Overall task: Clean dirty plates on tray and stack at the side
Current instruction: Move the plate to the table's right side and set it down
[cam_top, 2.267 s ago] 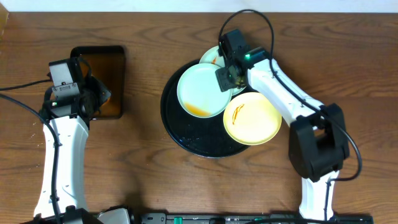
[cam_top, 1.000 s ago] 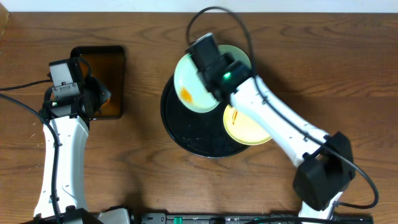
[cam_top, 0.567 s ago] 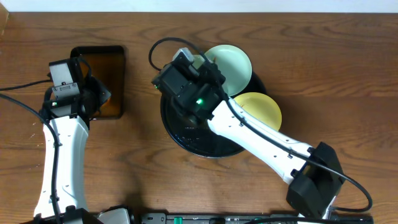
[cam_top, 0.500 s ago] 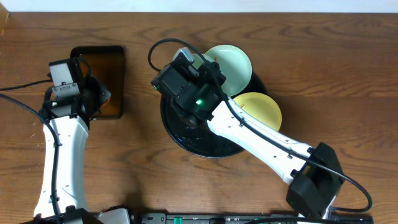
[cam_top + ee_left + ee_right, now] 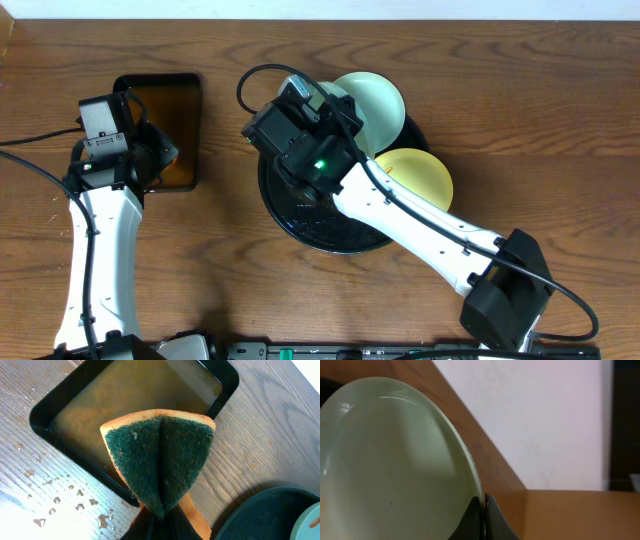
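R gripper (image 5: 484, 510) pinches pale green plate (image 5: 395, 460) by rim, over round tray (image 5: 320, 225).
L gripper (image 5: 159, 522) clamped on folded sponge (image 5: 160, 460) above small tray (image 5: 40, 417) w/ brown liquid, left.

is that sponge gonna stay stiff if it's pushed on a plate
Probably not: the sponge is pinched into a fold by the left tool, so it looks soft. Droplets on the table hint it may drip.

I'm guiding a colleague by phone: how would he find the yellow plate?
On the wooden table, find the large round black tray. The yellow plate lies on its right side, nearer the robot than a pale green plate; it alone is yellow.
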Tool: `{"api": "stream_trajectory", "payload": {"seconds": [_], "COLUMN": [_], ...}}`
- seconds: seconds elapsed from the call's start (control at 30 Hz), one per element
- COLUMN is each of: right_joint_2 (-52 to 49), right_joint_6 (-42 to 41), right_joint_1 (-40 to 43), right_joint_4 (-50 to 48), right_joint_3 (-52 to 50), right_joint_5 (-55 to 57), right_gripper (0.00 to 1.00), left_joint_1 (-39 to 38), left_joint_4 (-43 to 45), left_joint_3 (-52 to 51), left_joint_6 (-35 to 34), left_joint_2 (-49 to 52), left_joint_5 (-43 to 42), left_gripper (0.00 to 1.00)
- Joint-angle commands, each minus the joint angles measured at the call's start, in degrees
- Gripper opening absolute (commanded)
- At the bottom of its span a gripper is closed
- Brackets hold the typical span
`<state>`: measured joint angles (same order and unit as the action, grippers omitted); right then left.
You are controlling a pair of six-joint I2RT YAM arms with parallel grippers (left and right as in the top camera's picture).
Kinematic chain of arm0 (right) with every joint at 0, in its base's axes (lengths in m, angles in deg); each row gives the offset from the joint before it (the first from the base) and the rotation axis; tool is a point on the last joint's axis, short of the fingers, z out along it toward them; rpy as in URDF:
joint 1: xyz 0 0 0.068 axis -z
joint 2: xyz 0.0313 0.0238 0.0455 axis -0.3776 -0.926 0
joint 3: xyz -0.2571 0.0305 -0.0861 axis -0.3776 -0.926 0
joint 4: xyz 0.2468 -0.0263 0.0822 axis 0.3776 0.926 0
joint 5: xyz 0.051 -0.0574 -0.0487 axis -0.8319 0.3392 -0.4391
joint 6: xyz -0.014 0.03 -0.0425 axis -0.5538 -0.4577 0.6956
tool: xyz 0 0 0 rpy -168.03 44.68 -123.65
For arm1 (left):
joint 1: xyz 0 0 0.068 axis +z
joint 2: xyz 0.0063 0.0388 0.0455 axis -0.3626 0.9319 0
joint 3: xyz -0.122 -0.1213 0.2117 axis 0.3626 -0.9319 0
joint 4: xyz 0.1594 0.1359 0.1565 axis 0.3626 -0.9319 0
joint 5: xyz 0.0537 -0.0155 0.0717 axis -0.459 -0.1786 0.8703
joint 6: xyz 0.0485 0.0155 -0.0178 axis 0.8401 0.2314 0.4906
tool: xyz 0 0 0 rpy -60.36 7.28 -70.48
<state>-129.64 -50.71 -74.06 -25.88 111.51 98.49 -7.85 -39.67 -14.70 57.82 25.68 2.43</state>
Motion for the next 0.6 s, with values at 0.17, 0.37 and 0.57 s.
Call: {"api": "stream_trajectory", "payload": {"seconds": [0.17, 0.37, 0.57], "right_joint_2": [0.90, 0.85, 0.83], "right_joint_6": [-19.28, -22.58, -22.62], "right_joint_1": [11.91, 35.30, 52.24], "right_joint_4": [3.72, 7.48, 10.71], "right_joint_3": [0.57, 0.46, -0.57], "right_joint_5": [-46.51, -80.98, -79.89], "right_gripper": [0.01, 0.01, 0.01], "left_joint_1": [0.17, 0.20, 0.17], "left_joint_4": [-0.15, -0.15, -0.15], "left_joint_3": [-0.20, -0.20, -0.20], "left_joint_6": [1.03, 1.20, 1.20], "left_joint_2": [0.00, 0.00, 0.00], "left_joint_5": [0.28, 0.28, 0.28], "left_gripper": [0.08, 0.08, 0.08]}}
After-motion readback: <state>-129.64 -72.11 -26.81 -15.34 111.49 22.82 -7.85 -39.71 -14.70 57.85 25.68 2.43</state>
